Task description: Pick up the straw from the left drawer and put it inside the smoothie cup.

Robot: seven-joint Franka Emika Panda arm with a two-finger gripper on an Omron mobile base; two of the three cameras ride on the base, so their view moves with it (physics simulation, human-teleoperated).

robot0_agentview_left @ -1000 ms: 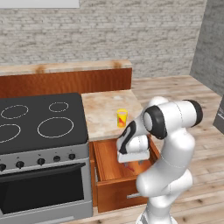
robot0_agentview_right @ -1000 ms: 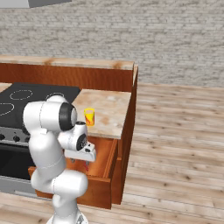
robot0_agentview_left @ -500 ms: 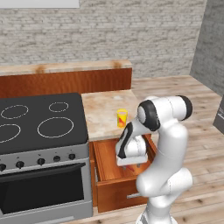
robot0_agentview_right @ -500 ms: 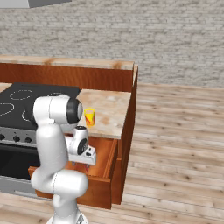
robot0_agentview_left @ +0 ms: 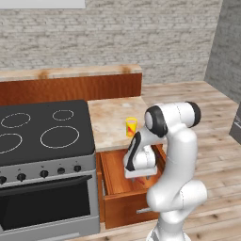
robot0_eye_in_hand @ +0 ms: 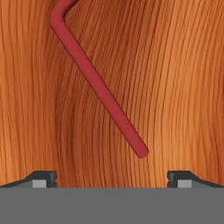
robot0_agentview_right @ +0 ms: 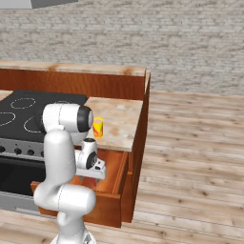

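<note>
The left drawer [robot0_agentview_left: 123, 211] stands pulled out under the counter, and its wooden floor [robot0_eye_in_hand: 175, 87] is close below the hand. On that floor lies the straw [robot0_eye_in_hand: 98, 87], a thin dark red stick with a bend at its far end. It runs slantwise, and its near end stops just short of the gap between my fingertips. My gripper [robot0_eye_in_hand: 111, 177] is open, pointing down into the drawer [robot0_agentview_right: 119, 178], with nothing between its fingers [robot0_eye_in_hand: 43, 177]. The hand [robot0_agentview_left: 140, 162] hangs over the drawer's right half. The smoothie cup [robot0_agentview_left: 131, 126], small and yellow, stands upright on the counter just behind the drawer [robot0_agentview_right: 97, 127].
A black cooktop [robot0_agentview_left: 42, 132] with a grey oven door [robot0_agentview_left: 44, 207] sits left of the drawer. The beige counter [robot0_agentview_left: 110, 117] ends at a raised wooden ledge [robot0_agentview_left: 70, 87] before the brick wall. Wooden floor [robot0_agentview_right: 190, 157] lies to the right.
The hand has sunk lower into the open drawer, and the arm's elbow has folded in over it. The jaws stayed wide. Cup and drawer have not moved.
</note>
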